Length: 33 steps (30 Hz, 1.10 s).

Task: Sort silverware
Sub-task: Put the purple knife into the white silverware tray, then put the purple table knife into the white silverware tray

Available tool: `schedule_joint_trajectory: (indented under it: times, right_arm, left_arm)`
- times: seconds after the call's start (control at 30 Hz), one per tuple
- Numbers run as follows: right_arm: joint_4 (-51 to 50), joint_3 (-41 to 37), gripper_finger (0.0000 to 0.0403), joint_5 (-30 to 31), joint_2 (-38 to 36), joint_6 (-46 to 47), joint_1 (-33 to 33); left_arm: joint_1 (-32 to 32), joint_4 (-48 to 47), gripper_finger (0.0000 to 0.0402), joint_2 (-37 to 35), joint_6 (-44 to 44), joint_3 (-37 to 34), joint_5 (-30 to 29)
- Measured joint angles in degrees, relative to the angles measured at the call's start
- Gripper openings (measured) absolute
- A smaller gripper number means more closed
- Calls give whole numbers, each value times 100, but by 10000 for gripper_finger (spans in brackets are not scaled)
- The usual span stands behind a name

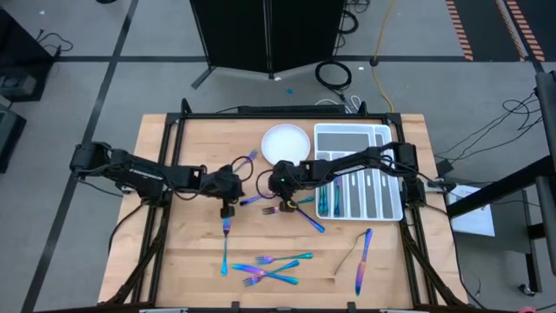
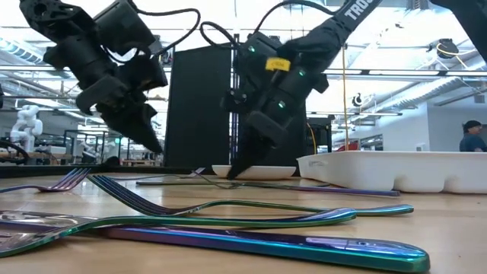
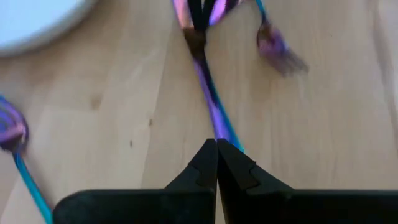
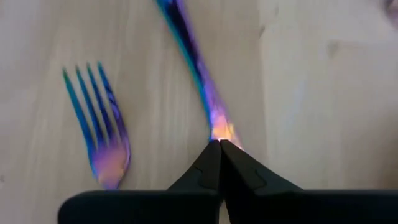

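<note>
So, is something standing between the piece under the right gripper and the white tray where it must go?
Nothing visible blocks it. The right gripper is shut just above a slim utensil at mid-table; the white tray lies just beside it on its right. Only a fork and a second utensil lie flat between them.

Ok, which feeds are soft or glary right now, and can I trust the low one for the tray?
Low view: the nearest knife is soft and the bright windows behind cause glare, yet the white tray reads clearly. Left wrist view: the fork and the plate are blurred. Right wrist view: a bright glint sits on the handle at the right end effector.
</note>
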Motion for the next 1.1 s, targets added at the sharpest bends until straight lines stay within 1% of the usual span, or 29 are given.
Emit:
schedule_joint_trajectory:
  times: [0.17,0.27,0.33,0.43,0.6,0.73,0.9,1.0,1.1]
  right_arm:
    - [-489,470,6,-28,-104,-135,-28]
    - [-691,566,19,-362,-113,-279,-87]
    - [-794,569,33,-619,-114,-265,-162]
    - [-1083,573,61,-782,-115,-205,-278]
    - [-1161,576,107,-790,-120,-130,-412]
    - [-1165,576,131,-794,-120,-107,-442]
    - [-1168,576,141,-805,-124,-118,-439]
    - [-1189,578,141,-807,-124,-127,-439]
    - [-1189,578,142,-805,-124,-127,-439]
  left_arm:
    - [0,-414,1,2,-34,-5,29]
    - [0,-383,1,0,-48,-11,226]
    - [0,-305,1,45,-52,-11,454]
    - [-1,-299,1,174,-52,-11,776]
    - [-4,-313,1,464,-50,-11,814]
    - [-4,-250,1,676,-47,-9,812]
    - [-4,-57,1,741,-44,-7,893]
    - [-4,-140,1,717,-43,-7,1059]
    - [-6,-211,1,696,-44,-9,1071]
